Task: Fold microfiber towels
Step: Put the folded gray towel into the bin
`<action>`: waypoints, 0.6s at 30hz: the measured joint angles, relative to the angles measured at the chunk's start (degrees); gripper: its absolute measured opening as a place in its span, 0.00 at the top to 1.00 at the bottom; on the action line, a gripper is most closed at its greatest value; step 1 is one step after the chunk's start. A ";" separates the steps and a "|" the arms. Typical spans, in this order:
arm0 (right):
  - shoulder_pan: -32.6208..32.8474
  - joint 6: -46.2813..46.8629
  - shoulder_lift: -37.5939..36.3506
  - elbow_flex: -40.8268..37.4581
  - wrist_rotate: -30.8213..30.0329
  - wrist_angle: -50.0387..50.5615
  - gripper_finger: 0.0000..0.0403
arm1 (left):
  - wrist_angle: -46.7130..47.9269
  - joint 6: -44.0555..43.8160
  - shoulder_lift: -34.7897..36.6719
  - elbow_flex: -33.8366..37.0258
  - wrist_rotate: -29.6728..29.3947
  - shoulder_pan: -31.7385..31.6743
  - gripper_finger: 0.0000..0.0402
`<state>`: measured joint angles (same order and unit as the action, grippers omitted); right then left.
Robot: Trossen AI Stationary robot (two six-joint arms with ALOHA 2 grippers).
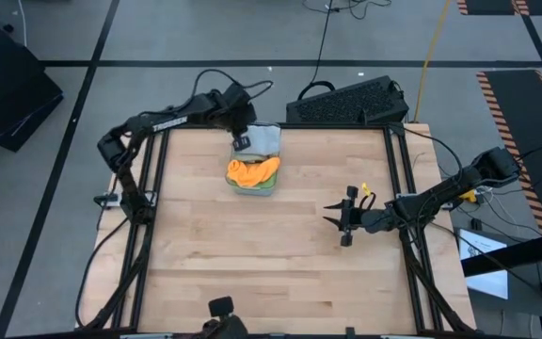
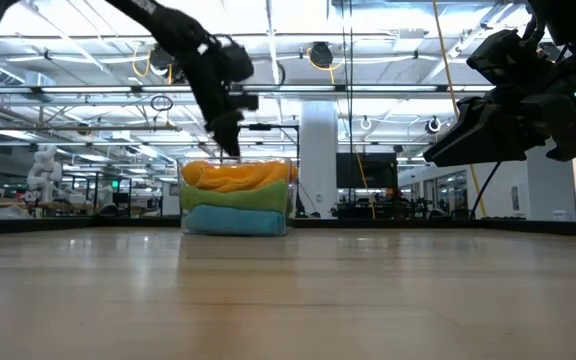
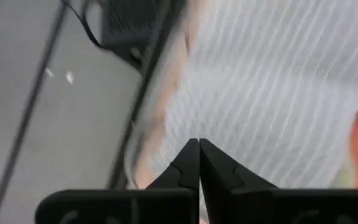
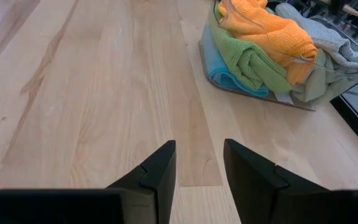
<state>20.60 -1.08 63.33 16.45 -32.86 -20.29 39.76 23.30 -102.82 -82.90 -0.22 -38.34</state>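
- Even, bright overhead light falls on the pale wooden slatted table (image 1: 271,235); shadows under the arms are soft and faint.
- At table height, rows of white ceiling strip lights (image 2: 388,40) glare, leaving the dark right gripper (image 2: 488,130) nearly a silhouette.
- The nearest tabletop there is soft and out of focus.
- Beyond the closed left gripper (image 3: 199,144), the ribbed light grey cloth (image 3: 272,93) is smeared with blur.
- Ahead of the right gripper, the bright orange towel (image 4: 272,31) looks sharp.

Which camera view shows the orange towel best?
The right wrist view: the orange towel lies unobstructed atop the pile. The high view shows it small, the low view only its side through the bin, and the left wrist view a blurred edge.
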 joint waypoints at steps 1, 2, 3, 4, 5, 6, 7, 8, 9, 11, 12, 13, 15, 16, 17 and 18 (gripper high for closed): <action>0.00 -0.01 0.00 0.00 0.00 -0.01 0.69 | -1.02 -0.32 0.87 -0.07 -0.05 0.56 0.98; 0.01 -0.02 0.00 0.00 0.00 -0.03 0.69 | -2.01 -0.52 1.78 -0.08 -0.08 1.06 0.97; 0.00 -0.02 0.00 0.00 -0.02 -0.01 0.69 | -2.75 -0.53 2.47 -0.09 0.07 1.61 0.97; 0.00 -0.02 0.00 0.00 -0.02 0.00 0.69 | -3.62 -0.52 2.93 -0.09 0.61 2.26 0.96; 0.00 -0.02 0.00 0.00 -0.02 -0.03 0.69 | -4.89 -0.37 3.14 -0.12 1.68 2.90 0.97; 0.01 -0.02 0.00 0.00 -0.01 -0.03 0.69 | -6.31 -0.09 3.16 -0.15 3.30 3.47 0.97; 0.00 -0.02 0.00 0.00 -0.02 -0.01 0.69 | -7.41 0.14 3.01 -0.15 5.17 4.02 0.98; 0.00 -0.02 0.00 0.00 -0.02 -0.03 0.69 | -8.69 0.21 2.55 -0.15 6.93 4.69 0.99; 0.00 -0.02 0.00 0.00 -0.02 -0.03 0.69 | -10.28 0.31 1.95 -0.15 8.17 5.40 0.99; 0.00 0.04 0.00 0.00 -0.02 -0.02 0.69 | -11.89 0.94 0.53 -0.15 9.69 6.67 0.98; 0.00 0.26 0.00 0.00 -0.02 -0.01 0.69 | -12.18 1.53 -0.33 -0.15 10.27 7.43 0.98; 0.00 0.35 0.00 0.00 -0.02 -0.03 0.69 | -12.71 2.08 -1.12 -0.15 10.87 8.04 0.97; 0.00 0.46 0.00 0.00 0.02 -0.09 0.69 | -12.65 2.91 -2.68 -0.15 10.98 8.92 0.98; 0.00 0.67 0.00 0.02 0.02 -0.07 0.69 | -12.51 3.24 -3.34 -0.15 10.73 9.28 0.99; 0.01 0.78 0.00 0.02 0.04 -0.01 0.70 | -12.18 3.41 -4.02 -0.15 10.10 9.56 0.99; 0.00 0.81 0.00 0.02 0.04 -0.02 0.70 | -11.97 3.36 -4.70 -0.15 9.63 9.65 0.99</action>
<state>20.60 -0.27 63.33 16.47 -32.82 -20.31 27.80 26.66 -107.52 -83.05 9.41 -28.69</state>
